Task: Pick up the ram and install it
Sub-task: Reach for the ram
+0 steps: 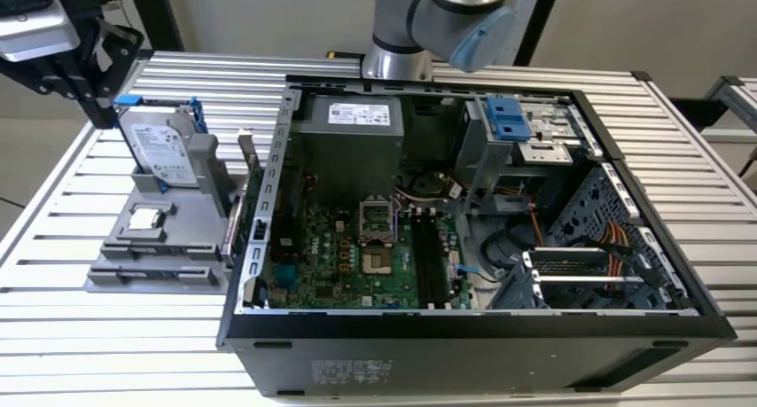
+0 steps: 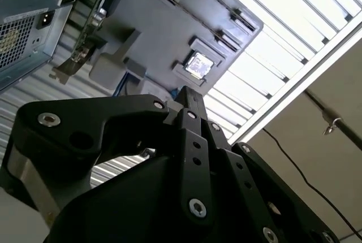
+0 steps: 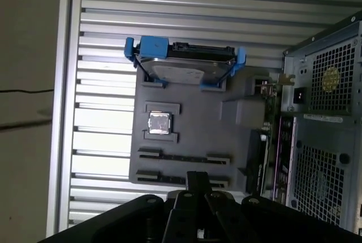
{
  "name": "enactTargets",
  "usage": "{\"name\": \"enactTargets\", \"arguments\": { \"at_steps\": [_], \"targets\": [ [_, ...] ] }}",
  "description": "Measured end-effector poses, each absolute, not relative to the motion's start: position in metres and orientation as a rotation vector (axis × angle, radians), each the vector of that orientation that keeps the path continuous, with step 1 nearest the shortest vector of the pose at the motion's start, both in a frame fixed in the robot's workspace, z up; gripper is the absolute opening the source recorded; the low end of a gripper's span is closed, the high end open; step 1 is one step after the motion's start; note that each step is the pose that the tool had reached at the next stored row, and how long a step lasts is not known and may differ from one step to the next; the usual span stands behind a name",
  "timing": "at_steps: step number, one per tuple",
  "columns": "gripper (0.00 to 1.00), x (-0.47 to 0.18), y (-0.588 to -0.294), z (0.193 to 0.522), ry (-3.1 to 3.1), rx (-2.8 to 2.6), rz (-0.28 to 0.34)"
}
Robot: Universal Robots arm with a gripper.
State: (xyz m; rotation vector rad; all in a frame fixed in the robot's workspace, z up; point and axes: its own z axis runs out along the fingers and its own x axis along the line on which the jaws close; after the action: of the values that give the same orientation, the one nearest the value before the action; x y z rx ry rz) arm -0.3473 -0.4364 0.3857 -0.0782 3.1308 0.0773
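My black gripper (image 1: pixel 97 105) hangs over the grey holder (image 1: pixel 142 247), which lies at the exterior view's left beside the open computer case (image 1: pixel 473 327). Its fingers (image 3: pixel 198 178) meet at the tips, and I see nothing between them (image 2: pixel 189 99). A thin dark card stands on edge along the holder's side nearest the case (image 1: pixel 230 221). The motherboard's long black slots (image 1: pixel 426 256) lie inside the case.
On the holder stand a silver hard drive in a blue frame (image 1: pixel 163 150) and a small square silver chip (image 3: pixel 159 122). A card with a metal bracket (image 1: pixel 245 148) stands between holder and case. The case walls rise above the slatted table (image 1: pixel 106 336).
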Motion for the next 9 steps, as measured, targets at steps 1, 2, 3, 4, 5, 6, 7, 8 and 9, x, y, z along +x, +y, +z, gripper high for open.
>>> {"name": "enactTargets", "arguments": {
  "at_steps": [1, 2, 3, 4, 5, 6, 7, 8, 9],
  "targets": [
    [0.0, -0.347, -0.438, 0.386, 3.131, -0.078, 0.077],
    [0.0, -0.347, -0.439, 0.386, 3.132, -0.078, 0.078],
    [0.0, -0.347, -0.441, 0.386, 3.132, -0.078, 0.077],
    [0.0, -0.347, -0.442, 0.386, 3.133, -0.078, 0.078],
    [0.0, -0.347, -0.444, 0.386, 3.133, -0.078, 0.078],
    [0.0, -0.347, -0.445, 0.386, 3.133, -0.078, 0.078],
    [0.0, -0.347, -0.446, 0.386, 3.134, -0.078, 0.078],
    [0.0, -0.347, -0.448, 0.386, 3.134, -0.078, 0.078],
    [0.0, -0.347, -0.449, 0.386, 3.134, -0.078, 0.078]
  ]
}}
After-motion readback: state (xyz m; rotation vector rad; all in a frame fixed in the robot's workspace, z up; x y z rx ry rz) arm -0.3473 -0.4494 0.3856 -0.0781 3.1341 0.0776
